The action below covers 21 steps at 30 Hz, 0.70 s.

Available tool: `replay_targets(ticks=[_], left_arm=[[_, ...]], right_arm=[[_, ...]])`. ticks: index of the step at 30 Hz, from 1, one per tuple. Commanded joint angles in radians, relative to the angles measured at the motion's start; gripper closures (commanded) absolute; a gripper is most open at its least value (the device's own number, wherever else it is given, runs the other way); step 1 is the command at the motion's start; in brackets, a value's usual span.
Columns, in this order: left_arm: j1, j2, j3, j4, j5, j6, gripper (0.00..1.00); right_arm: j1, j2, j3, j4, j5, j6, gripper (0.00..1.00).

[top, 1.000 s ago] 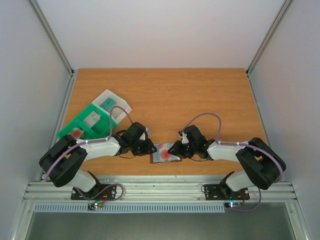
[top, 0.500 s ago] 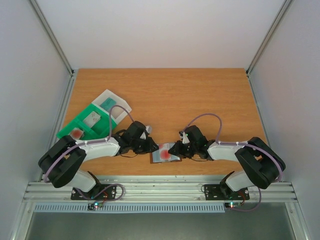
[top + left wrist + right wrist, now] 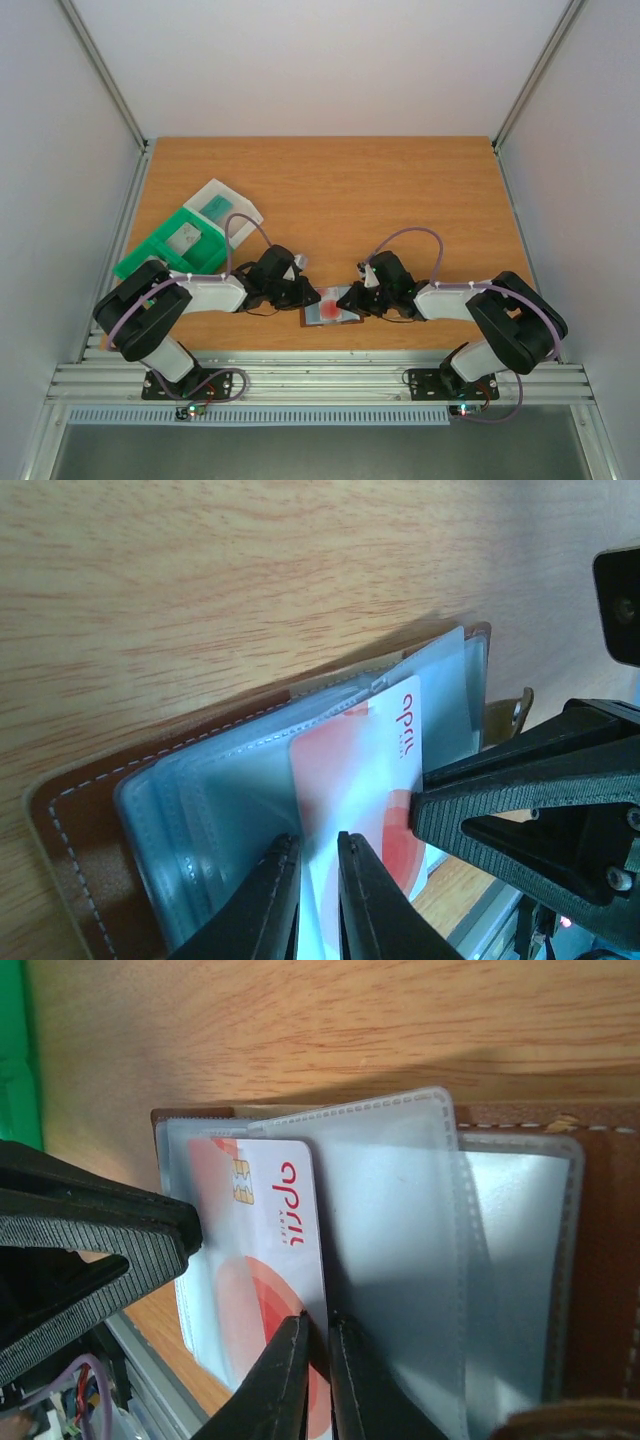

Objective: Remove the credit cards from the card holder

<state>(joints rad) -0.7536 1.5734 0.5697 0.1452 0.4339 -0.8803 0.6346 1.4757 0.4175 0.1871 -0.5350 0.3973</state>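
Card holder (image 3: 342,312) lies spread open, inner faces up, on table (image 3: 330,200) near its front edge, long axis left-right, slightly skewed. Left gripper (image 3: 315,880) and right gripper (image 3: 318,1360), jaws almost together, pinch opposite long edges of the sleeved red card (image 3: 260,1260).

Top camera, high at the near edge, looks down over the whole table (image 3: 400,180). Both wrist cameras sit very close, facing in from opposite sides, sharing the card holder (image 3: 60,820) and its red card (image 3: 350,770).
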Motion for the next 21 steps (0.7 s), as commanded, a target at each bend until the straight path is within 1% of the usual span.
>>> replay_targets(ticks=[1, 4, 5, 14, 21], left_arm=[[-0.005, 0.027, -0.025, 0.017, -0.023, 0.008, 0.88], [-0.005, 0.022, -0.027, 0.002, -0.033, 0.012, 0.88], [-0.005, 0.022, -0.028, 0.001, -0.035, 0.012, 0.88], [-0.004, 0.008, -0.033, -0.006, -0.048, 0.007, 0.87], [-0.005, -0.002, -0.03, -0.012, -0.048, 0.004, 0.86]], right_arm=[[-0.006, 0.012, -0.021, 0.019, -0.009, -0.005, 0.93], [-0.011, -0.001, -0.032, 0.025, -0.015, -0.008, 0.98], [-0.016, -0.004, -0.036, 0.028, -0.018, -0.008, 0.99], [-0.065, -0.053, -0.067, 0.027, -0.057, -0.01, 0.99], [-0.082, -0.135, -0.058, -0.073, -0.049, -0.046, 0.99]])
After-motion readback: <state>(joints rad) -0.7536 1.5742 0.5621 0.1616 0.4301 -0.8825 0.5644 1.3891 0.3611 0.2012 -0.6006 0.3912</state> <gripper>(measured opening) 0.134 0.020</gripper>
